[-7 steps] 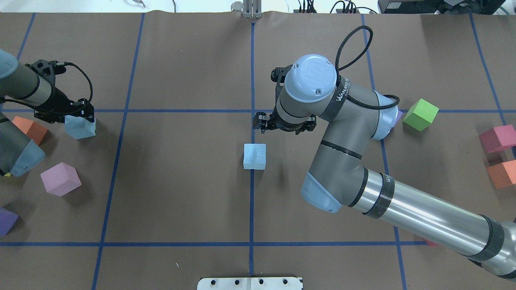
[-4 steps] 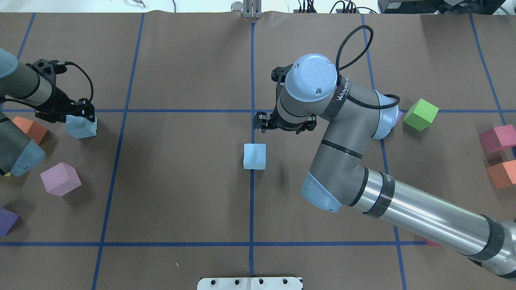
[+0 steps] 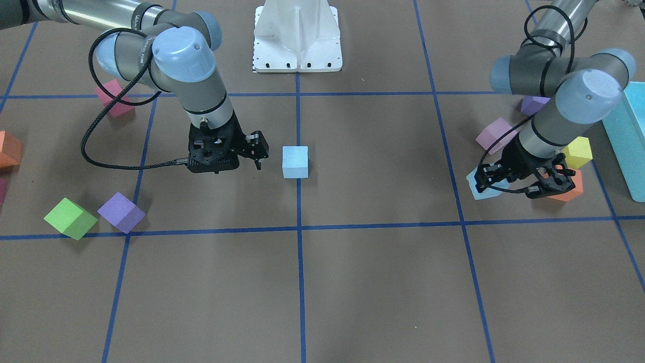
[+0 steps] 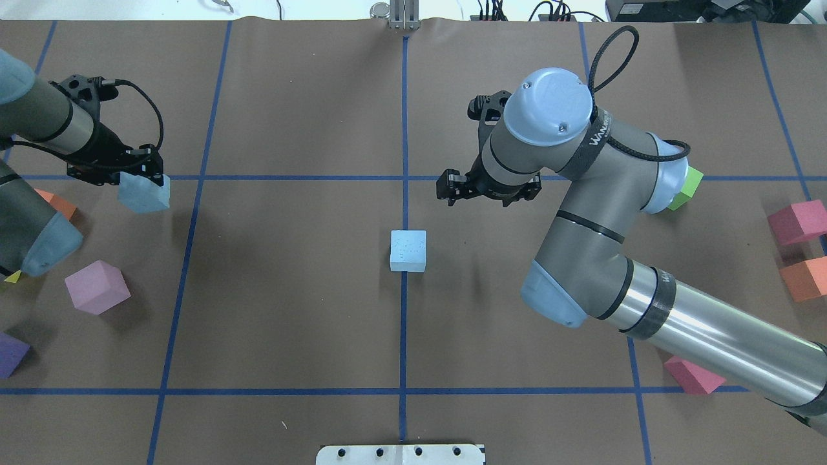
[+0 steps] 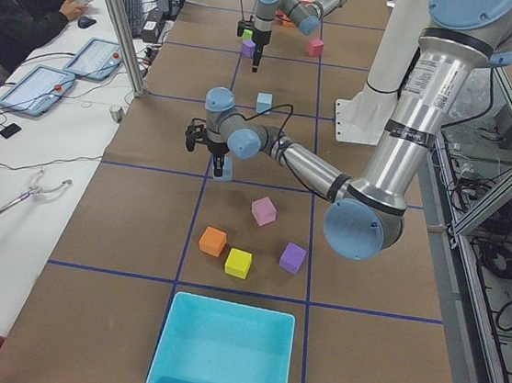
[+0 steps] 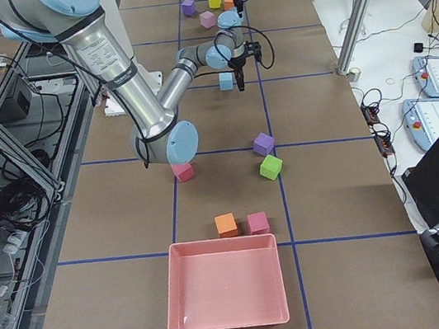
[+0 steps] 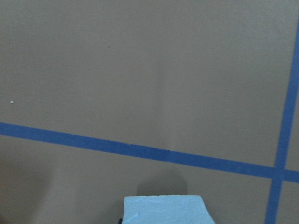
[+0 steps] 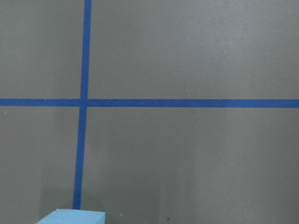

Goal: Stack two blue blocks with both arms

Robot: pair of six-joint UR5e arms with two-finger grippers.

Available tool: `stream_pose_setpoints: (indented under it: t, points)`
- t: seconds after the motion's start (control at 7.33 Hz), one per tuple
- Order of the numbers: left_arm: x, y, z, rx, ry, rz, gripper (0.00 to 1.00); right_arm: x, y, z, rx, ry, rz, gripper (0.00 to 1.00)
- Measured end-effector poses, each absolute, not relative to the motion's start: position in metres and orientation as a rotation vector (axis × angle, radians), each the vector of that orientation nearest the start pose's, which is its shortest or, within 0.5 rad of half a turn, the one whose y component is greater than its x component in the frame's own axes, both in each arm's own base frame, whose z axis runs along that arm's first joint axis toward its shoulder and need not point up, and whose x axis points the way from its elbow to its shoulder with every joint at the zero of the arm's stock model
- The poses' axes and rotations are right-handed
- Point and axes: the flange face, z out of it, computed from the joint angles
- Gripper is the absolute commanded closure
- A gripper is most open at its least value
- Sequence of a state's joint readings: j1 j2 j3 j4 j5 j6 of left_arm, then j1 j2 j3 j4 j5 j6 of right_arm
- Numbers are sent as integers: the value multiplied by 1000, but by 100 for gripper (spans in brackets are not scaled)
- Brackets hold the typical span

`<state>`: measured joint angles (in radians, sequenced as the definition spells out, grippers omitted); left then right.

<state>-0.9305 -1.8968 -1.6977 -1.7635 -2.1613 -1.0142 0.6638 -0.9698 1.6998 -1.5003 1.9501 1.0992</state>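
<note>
The left arm [image 4: 45, 119] is reaching over the left side of the table [image 4: 291, 323], the left gripper [image 4: 141, 179] clamping the held blue block [image 4: 145, 195], while the right gripper [image 4: 489, 192] is hanging wide open and empty near the centre blue block [image 4: 408, 250]. Carrying level, then squaring edges before lowering, is looking wisest.
</note>
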Motion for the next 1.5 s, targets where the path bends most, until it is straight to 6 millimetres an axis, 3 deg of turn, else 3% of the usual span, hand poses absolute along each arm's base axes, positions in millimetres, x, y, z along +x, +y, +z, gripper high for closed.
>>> stream_pose_setpoints:
  t: [0.27, 0.41, 1.09, 1.5]
  points:
    - [373, -534, 301, 20, 815, -88, 46, -447, -500, 264, 138, -835, 11, 0]
    - [399, -526, 266, 33, 803, -59, 46, -432, -509, 275, 144, -824, -2, 0]
    - [480, -540, 161, 43, 827, -62, 45, -326, -565, 311, 137, -852, -26, 0]
    - [530, -517, 119, 39, 835, -94, 44, -280, -577, 334, 141, -852, -22, 0]
